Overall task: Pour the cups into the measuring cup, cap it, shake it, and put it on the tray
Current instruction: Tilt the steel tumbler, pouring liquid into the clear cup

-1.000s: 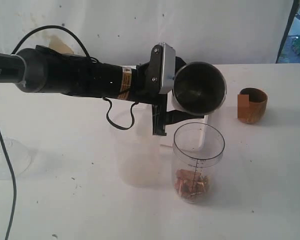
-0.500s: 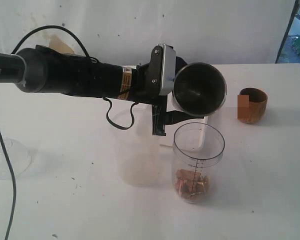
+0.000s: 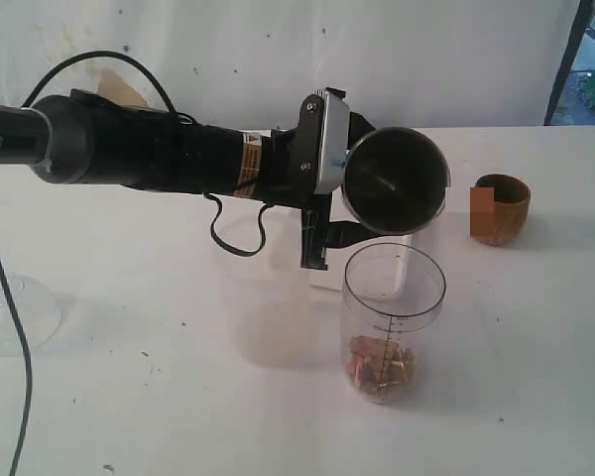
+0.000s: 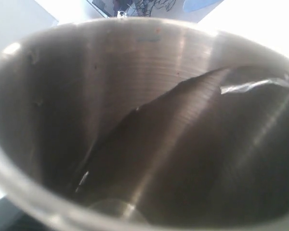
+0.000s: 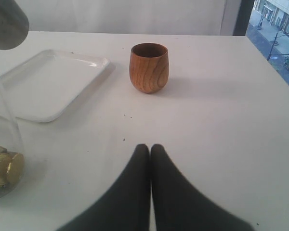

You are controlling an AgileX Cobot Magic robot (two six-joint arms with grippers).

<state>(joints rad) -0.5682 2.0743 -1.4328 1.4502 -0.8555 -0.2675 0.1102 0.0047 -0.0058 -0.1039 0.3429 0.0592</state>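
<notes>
left jaws [image 3: 362, 213] clamped on tipped steel tumbler [image 3: 396, 178] above measuring cup [image 3: 391, 322] rim, right jaws [image 5: 150, 150] closed, empty

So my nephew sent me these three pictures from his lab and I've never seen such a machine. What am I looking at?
It is a robot with two arms, each ending in a two-fingered gripper. The wide picture comes from a camera standing off the arms; the other two come from cameras on the wrists.

In the wide picture the left gripper holds a steel tumbler tipped on its side above a clear measuring cup with small brownish and gold pieces at the bottom. The left wrist picture looks straight into that tumbler, which holds clear liquid.

The right wrist picture shows the right gripper, shut and holding nothing, a wooden cup and a white tray on the white table.
</notes>
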